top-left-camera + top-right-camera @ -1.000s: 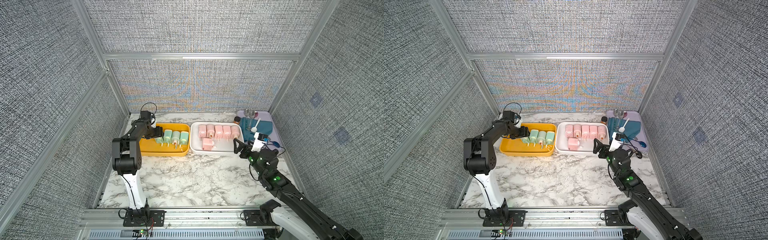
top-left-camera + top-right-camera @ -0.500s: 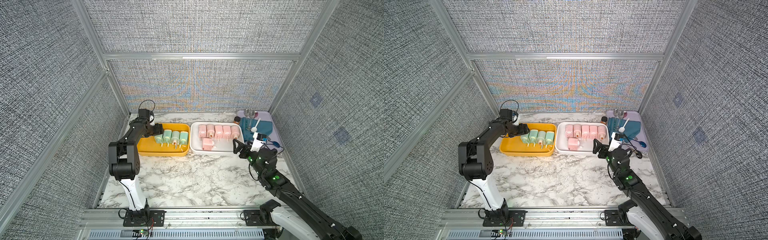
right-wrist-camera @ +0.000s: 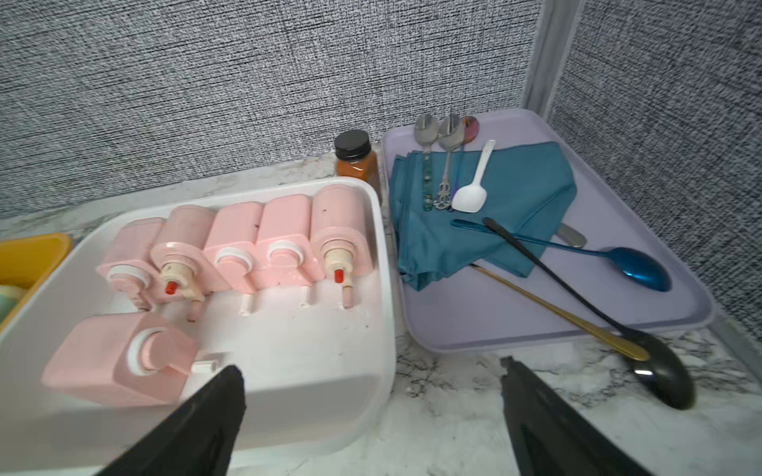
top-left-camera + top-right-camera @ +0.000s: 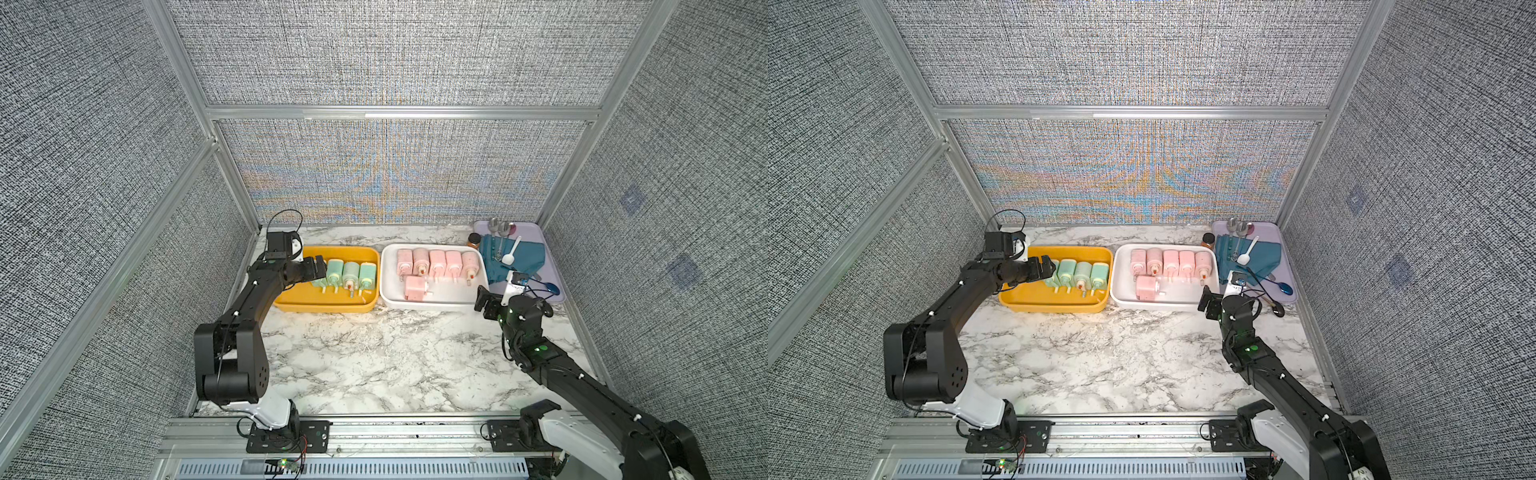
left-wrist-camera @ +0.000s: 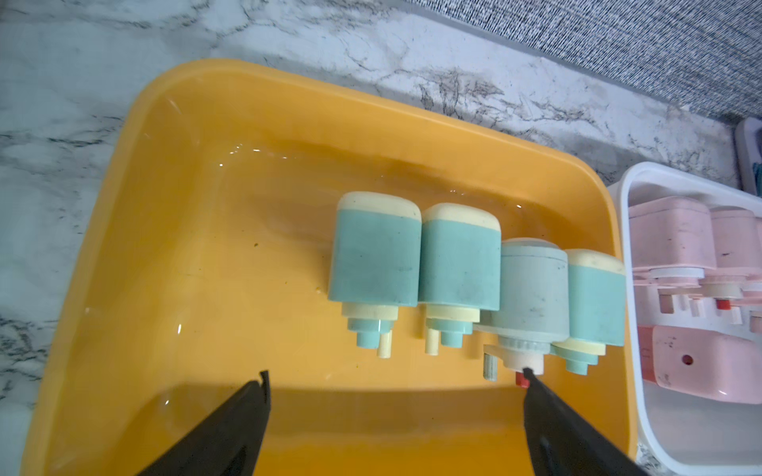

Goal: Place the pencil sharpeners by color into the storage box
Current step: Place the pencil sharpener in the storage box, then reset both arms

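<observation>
Several mint green pencil sharpeners (image 4: 351, 274) (image 5: 375, 263) lie side by side in the yellow storage box (image 4: 324, 307) (image 5: 288, 82). My left gripper (image 4: 319, 268) (image 5: 396, 373) hangs open over that box at the row's left end, with nothing between its fingers. Several pink pencil sharpeners (image 4: 436, 264) (image 3: 284, 243) line the back of the white storage box (image 4: 432, 305) (image 3: 288, 420). One more pink sharpener (image 4: 415, 287) (image 3: 119, 362) lies apart in front of them. My right gripper (image 4: 484, 301) (image 3: 370, 364) stands open and empty at the white box's front right corner.
A lilac tray (image 4: 548, 249) (image 3: 536, 329) at the back right holds a blue cloth (image 3: 515, 198) and several spoons. A black ladle (image 3: 659, 371) overhangs its front edge. A brown spice jar (image 4: 473, 240) (image 3: 356, 160) stands between the tray and the white box. Fabric walls enclose the marble table.
My left gripper's jaws have spread wider, off the leftmost green sharpener, which stays in the yellow box. The left gripper has risen. The right arm has lowered its gripper.
</observation>
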Robot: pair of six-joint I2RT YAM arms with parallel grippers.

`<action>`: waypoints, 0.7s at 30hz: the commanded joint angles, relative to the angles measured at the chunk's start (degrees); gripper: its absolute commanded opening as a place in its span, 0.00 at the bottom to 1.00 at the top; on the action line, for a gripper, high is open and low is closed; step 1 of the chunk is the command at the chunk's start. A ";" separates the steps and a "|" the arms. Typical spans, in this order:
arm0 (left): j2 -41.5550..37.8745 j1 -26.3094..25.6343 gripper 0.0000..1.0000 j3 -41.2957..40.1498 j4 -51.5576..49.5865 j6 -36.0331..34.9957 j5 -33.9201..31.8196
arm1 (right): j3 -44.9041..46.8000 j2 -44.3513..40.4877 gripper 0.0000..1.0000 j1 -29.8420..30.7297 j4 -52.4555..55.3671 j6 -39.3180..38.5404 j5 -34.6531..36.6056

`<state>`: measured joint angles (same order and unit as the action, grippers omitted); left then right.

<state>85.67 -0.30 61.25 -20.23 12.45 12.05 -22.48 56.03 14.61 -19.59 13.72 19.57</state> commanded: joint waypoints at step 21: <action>-12.32 -0.06 0.99 -35.92 45.85 -10.24 -10.90 | 11.08 17.00 0.99 -15.36 -37.77 -13.00 -17.71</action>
<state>72.14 -0.30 25.36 17.87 3.79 0.56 -10.81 71.22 -0.47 -50.00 2.42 5.39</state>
